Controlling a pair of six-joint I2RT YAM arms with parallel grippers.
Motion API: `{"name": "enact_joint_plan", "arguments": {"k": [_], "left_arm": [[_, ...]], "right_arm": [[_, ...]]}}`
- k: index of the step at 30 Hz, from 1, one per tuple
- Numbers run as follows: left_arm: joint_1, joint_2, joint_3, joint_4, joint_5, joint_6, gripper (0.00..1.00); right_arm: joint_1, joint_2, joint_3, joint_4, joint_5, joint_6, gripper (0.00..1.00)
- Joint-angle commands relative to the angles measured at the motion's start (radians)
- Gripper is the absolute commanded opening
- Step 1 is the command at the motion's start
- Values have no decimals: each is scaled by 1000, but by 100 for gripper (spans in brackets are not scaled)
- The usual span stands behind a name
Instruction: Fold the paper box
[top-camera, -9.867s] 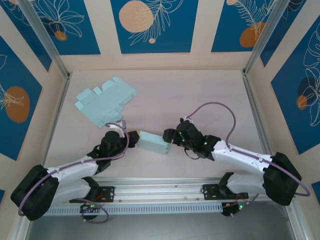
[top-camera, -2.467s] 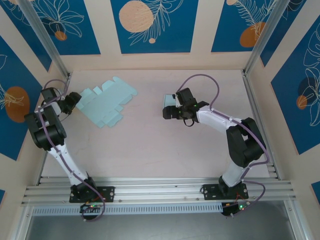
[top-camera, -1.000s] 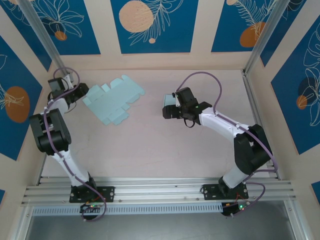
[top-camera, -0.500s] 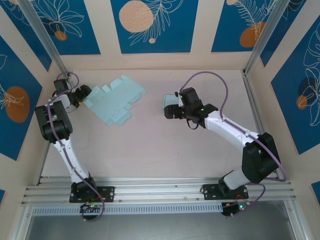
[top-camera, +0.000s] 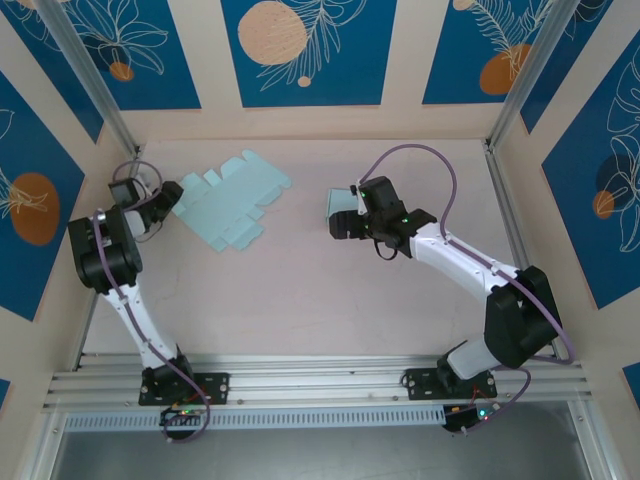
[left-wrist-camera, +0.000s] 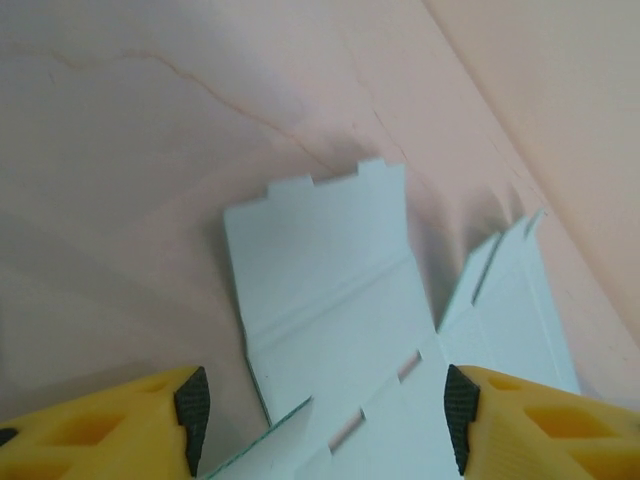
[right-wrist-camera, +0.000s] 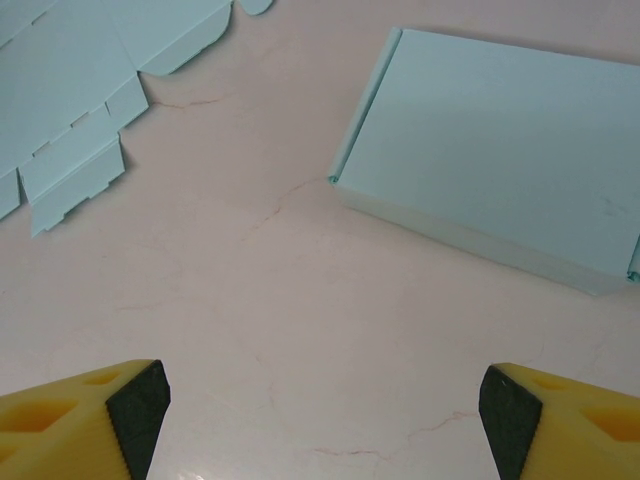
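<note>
Over at the far-left corner of the table (top-camera: 300, 290), the left claw (left-wrist-camera: 325, 405) has arrived at the flat box blank (top-camera: 230, 205). That is the big shift. Ten seconds back both arms were huddled near the front, working one pale green box between them; now they have split up. The left wrist view shows the yellow fingers spread wide with their dark pads (left-wrist-camera: 190, 405) either side of the blank's near end. The sheet is lying flat between them and, as far as I can tell, nothing is pinched yet. The blank has also slid a touch to the right over the last couple of seconds, which looks like nudging rather than lifting.

Across on the right, the folded box (right-wrist-camera: 500, 160) sits closed on the table, just ahead of the right claw (right-wrist-camera: 320, 395). That claw's fingers are spread too, with bare table between them, so the box has been let go. The arm has barely moved in the last half second.

My read is that one box is done and parked, and the second blank is next. The left claw needs an edge to lift, and a flat sheet on a smooth table may just skate away.
</note>
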Motion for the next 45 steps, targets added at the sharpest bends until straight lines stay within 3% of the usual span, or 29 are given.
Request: {"name": "enact_joint_plan", "arguments": {"k": [1, 10, 15, 21, 33, 35, 40, 45], "left_arm": [[-31, -6, -108, 50, 125, -100, 62], [-63, -56, -199, 76, 124, -100, 58], [-67, -46, -179, 43, 123, -93, 41], [-74, -70, -188, 13, 137, -55, 48], [-83, -112, -210, -161, 137, 34, 47], [-87, -114, -197, -196, 131, 52, 41], [-99, -123, -179, -239, 117, 88, 1], [-123, -189, -158, -235, 95, 167, 0]], "right_arm": [[6, -36, -13, 17, -1, -18, 83], [8, -82, -44, 18, 11, -16, 83], [7, -98, -49, 9, 13, -18, 83], [7, -117, -57, 8, 21, -16, 83], [9, -128, -51, 6, 19, -14, 83], [10, -132, -52, 8, 19, -13, 83], [9, -147, -55, 8, 28, -14, 83], [5, -152, -45, -13, 29, -22, 83]]}}
